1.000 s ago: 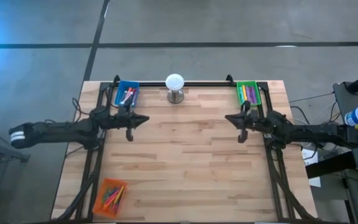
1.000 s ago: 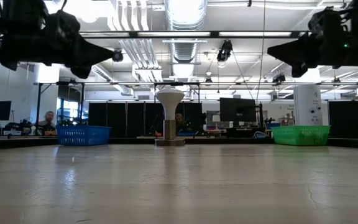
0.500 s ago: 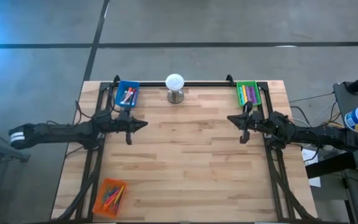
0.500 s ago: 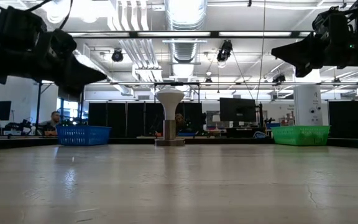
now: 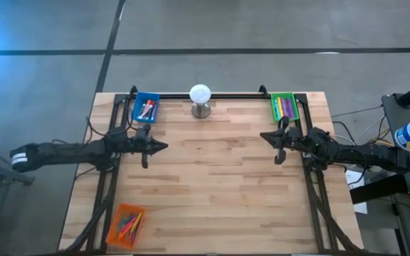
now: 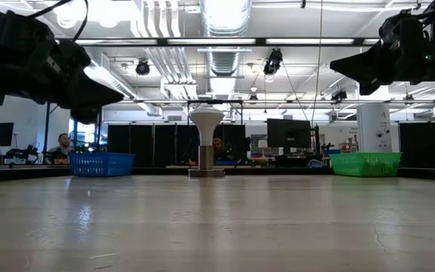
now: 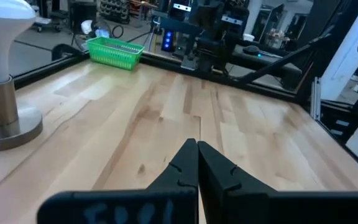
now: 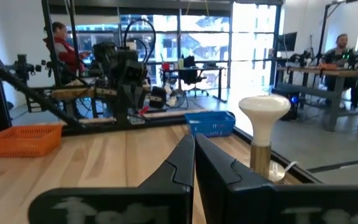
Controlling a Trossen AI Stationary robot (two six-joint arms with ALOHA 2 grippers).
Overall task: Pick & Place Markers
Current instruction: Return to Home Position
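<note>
Markers (image 5: pixel 146 109) lie in a blue tray (image 5: pixel 154 98) at the far left, more markers (image 5: pixel 284 106) in a green tray (image 5: pixel 294 100) at the far right, and several markers (image 5: pixel 129 226) in an orange tray (image 5: pixel 117 215) at the near left corner. My left gripper (image 5: pixel 164 146) hangs shut and level above the table's left side, holding nothing (image 7: pixel 197 147). My right gripper (image 5: pixel 263 135) hangs shut and level above the right side, also with nothing in it (image 8: pixel 194 140). Both stand well above the wood in the low view.
A white ball on a metal stand (image 5: pixel 201 100) stands at the middle of the far edge. Dark rails (image 5: pixel 105 192) run along the table's left, right and far sides. Bare wood (image 5: pixel 212 185) lies between the arms. People sit in the room beyond.
My left gripper has sunk a little and drawn slightly toward the table's near edge, rolling a bit about its own axis; it stays shut. My right gripper has kept its place.
</note>
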